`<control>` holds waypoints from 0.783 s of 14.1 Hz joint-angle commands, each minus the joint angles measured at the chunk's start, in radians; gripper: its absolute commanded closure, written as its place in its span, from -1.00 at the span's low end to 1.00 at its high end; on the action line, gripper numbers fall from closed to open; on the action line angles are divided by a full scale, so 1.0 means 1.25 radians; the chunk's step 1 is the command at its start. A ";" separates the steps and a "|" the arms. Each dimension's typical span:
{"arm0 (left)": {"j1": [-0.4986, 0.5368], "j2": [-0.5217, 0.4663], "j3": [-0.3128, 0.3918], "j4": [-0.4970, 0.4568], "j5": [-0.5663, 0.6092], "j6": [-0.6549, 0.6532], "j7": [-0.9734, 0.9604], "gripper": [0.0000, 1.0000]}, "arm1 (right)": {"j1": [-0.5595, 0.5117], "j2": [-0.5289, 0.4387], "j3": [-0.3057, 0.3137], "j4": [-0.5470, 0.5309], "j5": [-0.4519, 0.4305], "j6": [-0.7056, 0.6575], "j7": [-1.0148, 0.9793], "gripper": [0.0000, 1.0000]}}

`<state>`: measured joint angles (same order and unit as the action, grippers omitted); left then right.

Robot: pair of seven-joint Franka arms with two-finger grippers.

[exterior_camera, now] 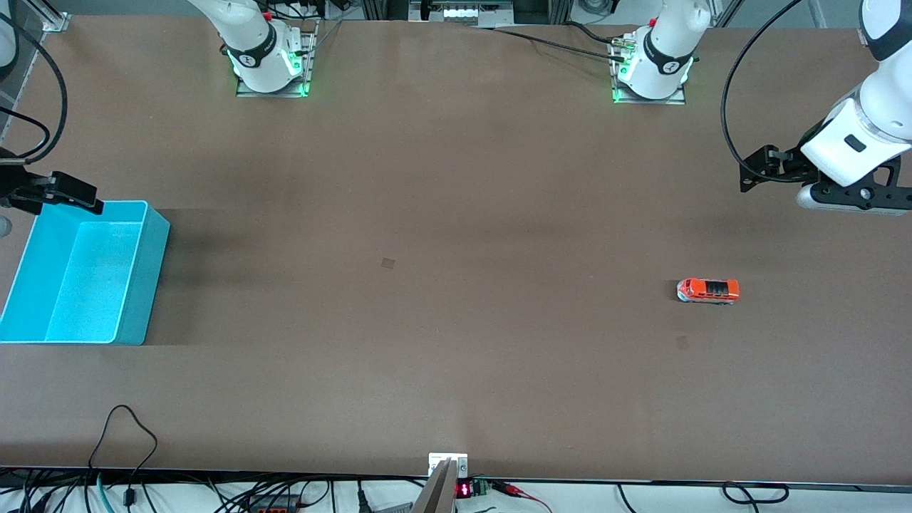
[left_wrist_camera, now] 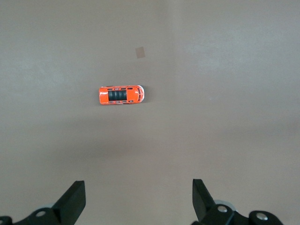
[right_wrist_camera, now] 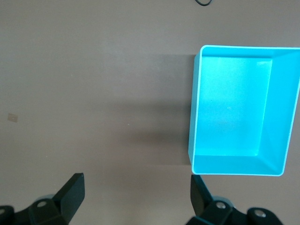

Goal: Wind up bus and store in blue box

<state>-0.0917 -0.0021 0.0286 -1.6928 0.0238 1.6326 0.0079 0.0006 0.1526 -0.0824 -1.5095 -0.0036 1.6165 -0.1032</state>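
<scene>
Black fingers [left_wrist_camera: 72,201] of the left gripper [left_wrist_camera: 138,199] are spread wide with nothing between them; the gripper hangs in the air above bare table [exterior_camera: 456,214] at the left arm's end, not over the bus. In the front view it shows as a dark clamp [exterior_camera: 757,171] on a white wrist.

Right gripper [right_wrist_camera: 137,194]: black fingers [right_wrist_camera: 70,194] likewise spread wide, empty. In the front view it [exterior_camera: 71,194] hangs over the upper rim of the box, at the right arm's end of the table.

Bus [exterior_camera: 707,290]: small, orange-red, dark roof panel, upright on its wheels on the table, toward the left arm's end. It lies nearer the front camera than the spot under the left gripper, and is touched by nothing. The left wrist view shows it [left_wrist_camera: 121,95] from above, lying crosswise to the fingers and well apart from them.

Box [exterior_camera: 146,285]: cyan-blue bin, tall sloped walls, lighter floor. It stands upright and open at the right arm's end, well apart from the bus. The right wrist view looks down into it [right_wrist_camera: 194,108]; the inside holds nothing.
</scene>
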 commanded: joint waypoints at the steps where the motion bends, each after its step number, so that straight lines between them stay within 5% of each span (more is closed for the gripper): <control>1: -0.006 0.014 0.009 0.030 -0.010 -0.022 -0.005 -1.00 | 0.007 0.003 -0.002 0.016 0.008 -0.003 0.011 -1.00; 11: -0.006 0.021 0.008 0.044 -0.009 -0.038 -0.008 -1.00 | -0.002 0.020 -0.005 0.015 0.009 -0.001 0.006 -1.00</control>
<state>-0.0917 0.0083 0.0288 -1.6758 0.0237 1.6116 0.0067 0.0038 0.1539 -0.0862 -1.5085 -0.0036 1.6171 -0.1014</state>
